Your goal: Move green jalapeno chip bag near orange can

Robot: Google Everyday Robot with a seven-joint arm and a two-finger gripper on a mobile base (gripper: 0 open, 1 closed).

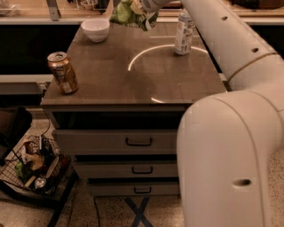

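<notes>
The green jalapeno chip bag hangs in the air above the far end of the table, held by my gripper at the top of the camera view. The gripper is shut on the bag's right side. The orange can stands upright near the table's front left corner, well apart from the bag and the gripper. My white arm reaches in from the right, over the table.
A white bowl sits at the far left of the brown table. A clear plastic bottle stands at the far right. Drawers are below the tabletop. A wire basket of clutter is on the floor at left.
</notes>
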